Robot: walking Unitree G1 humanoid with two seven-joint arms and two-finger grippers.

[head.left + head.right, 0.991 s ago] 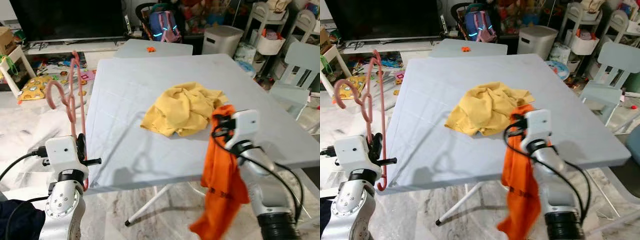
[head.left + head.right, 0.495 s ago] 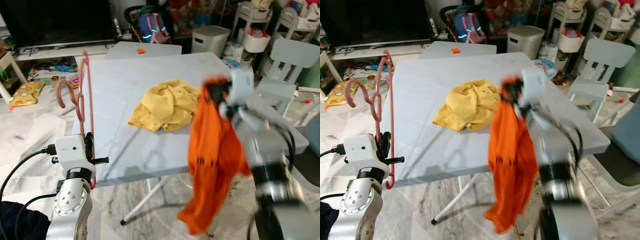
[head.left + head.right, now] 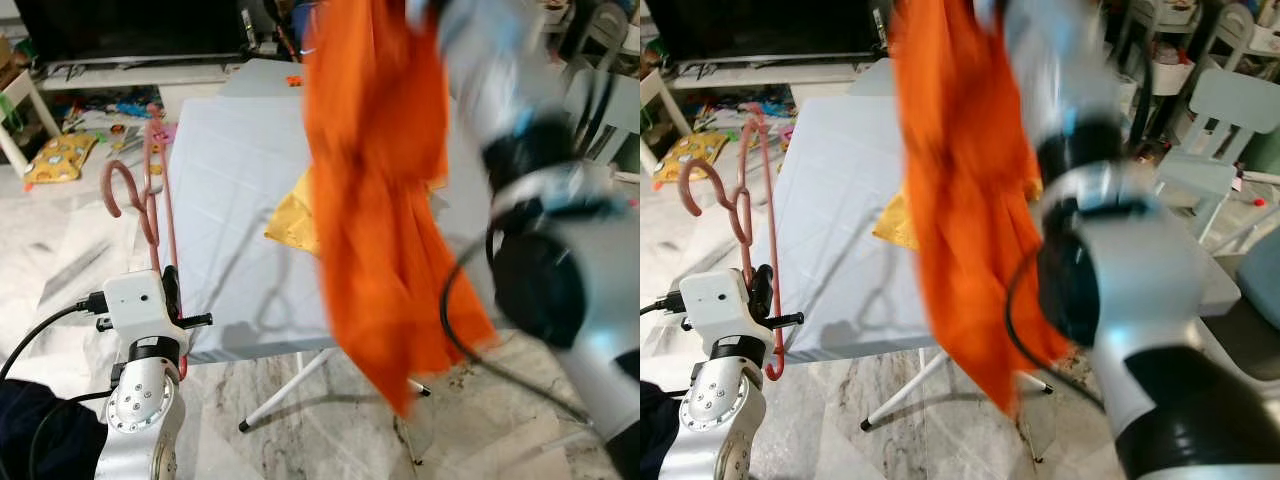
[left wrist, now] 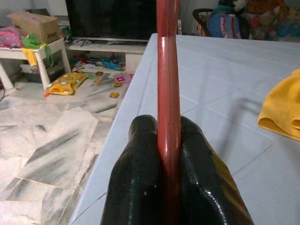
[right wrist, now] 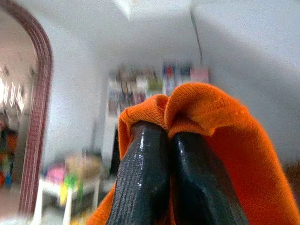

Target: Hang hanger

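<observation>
Robot holds a hanger and an orange garment beside a table.
Left gripper (image 4: 168, 154) clamps the pink hanger (image 3: 150, 200) upright; right gripper (image 5: 168, 154) pinches the raised orange garment (image 3: 380, 190) above the table (image 3: 230, 200).

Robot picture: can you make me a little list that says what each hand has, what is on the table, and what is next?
left gripper: shut on the thin pink plastic hanger, held upright beside the table's left edge
right gripper: shut on the bright orange cloth garment, raised high, cloth hanging down
table: pale grey, with a crumpled yellow cloth lying on it
blur: right arm and orange garment are smeared
likely next: probably bring garment and hanger together
</observation>
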